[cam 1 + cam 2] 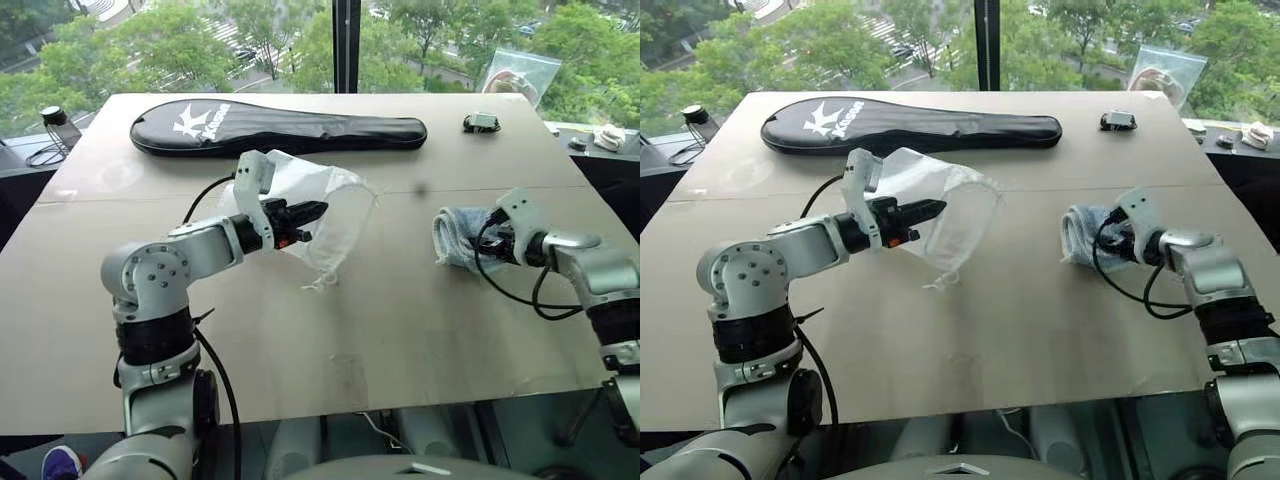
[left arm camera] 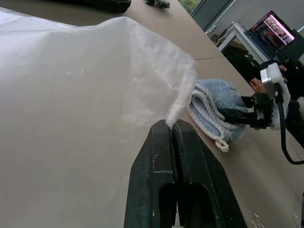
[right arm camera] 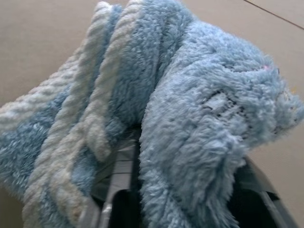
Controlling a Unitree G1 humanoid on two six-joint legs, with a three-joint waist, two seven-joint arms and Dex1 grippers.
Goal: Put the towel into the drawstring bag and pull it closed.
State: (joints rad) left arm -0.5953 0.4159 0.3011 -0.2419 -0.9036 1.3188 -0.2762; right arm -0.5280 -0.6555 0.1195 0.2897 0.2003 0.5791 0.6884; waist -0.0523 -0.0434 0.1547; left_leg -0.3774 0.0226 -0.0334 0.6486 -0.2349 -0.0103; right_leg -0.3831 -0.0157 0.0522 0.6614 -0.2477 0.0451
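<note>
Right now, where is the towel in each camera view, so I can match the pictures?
Left eye view: the towel lies right of centre on the table, at the right gripper.
Right eye view: right of centre, same spot.
Left wrist view: beyond the drawstring bag's edge, right of middle.
Right wrist view: close up, draped across the fingers.
Shared landmark: the right gripper at the towel.
</note>
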